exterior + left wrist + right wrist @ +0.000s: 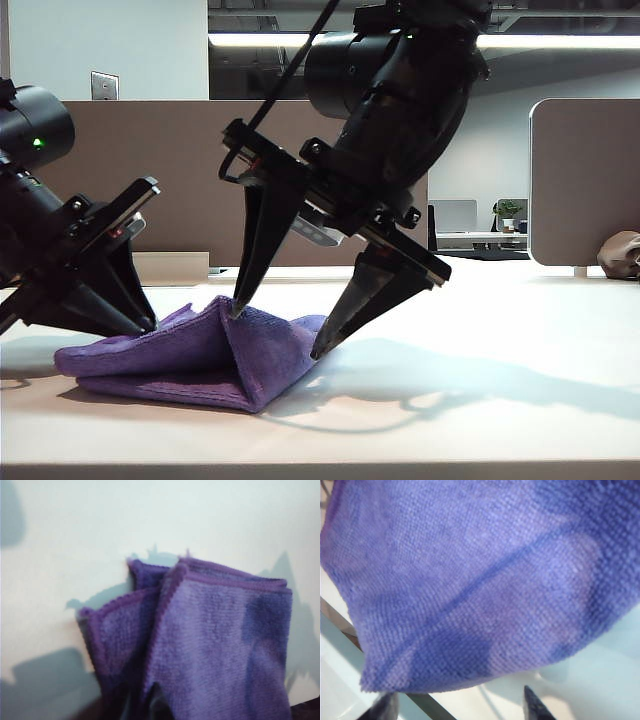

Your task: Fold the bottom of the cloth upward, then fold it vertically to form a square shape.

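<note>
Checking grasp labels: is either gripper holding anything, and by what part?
Left gripper appears to pinch the cloth at its left edge. Right gripper stands open, fingertips on the raised fold, holding nothing.

Both arms are finished in black. The right gripper point(275, 328) is formed of two long, tapering fingers mounted on a bar studded with round bolts, beneath a glossy cylindrical housing from which a black cable is led. The left gripper point(148, 322) is built alike; a green light is set in its rounded housing.
</note>
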Tool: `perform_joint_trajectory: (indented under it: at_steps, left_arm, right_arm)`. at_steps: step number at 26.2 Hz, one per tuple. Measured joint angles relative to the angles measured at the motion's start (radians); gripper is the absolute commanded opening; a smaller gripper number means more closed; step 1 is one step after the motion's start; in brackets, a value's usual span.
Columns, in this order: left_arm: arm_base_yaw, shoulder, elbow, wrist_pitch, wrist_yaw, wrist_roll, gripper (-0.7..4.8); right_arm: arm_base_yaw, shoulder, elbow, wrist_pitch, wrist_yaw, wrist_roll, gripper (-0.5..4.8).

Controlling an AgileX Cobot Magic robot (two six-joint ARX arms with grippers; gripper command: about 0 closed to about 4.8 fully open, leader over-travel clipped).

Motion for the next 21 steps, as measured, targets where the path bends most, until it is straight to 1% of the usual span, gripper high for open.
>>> perform_joint_trajectory:
  at_steps: [4, 10, 15, 16, 17, 21]
  left_arm:
    - [0.0, 0.0, 0.0, 0.02, 0.0, -0.011, 0.57]
    - [0.0, 0.0, 0.0, 0.019, 0.0, -0.013, 0.57]
    - [0.0, 0.0, 0.0, 0.006, 0.006, -0.014, 0.57]
    - [0.0, 0.0, 0.0, 0.006, 0.012, -0.014, 0.57]
    - [0.0, 0.0, 0.0, 0.004, 0.014, -0.014, 0.57]
    - [0.0, 0.001, 0.0, 0.003, 0.015, -0.014, 0.57]
  right_arm:
    - [-0.001, -0.001, 0.0, 0.006, -0.005, 0.001, 3.2]
    - [0.0, -0.002, 0.0, 0.041, -0.048, 0.014, 3.32]
    - [-0.002, -0.002, 0.001, 0.06, -0.043, 0.025, 3.37]
    - [-0.002, -0.002, 0.001, 0.061, -0.013, 0.026, 3.36]
    - [-0.003, 0.001, 0.001, 0.069, 0.0, 0.027, 3.33]
    - [-0.003, 0.023, 0.002, 0.072, 0.0, 0.027, 2.64]
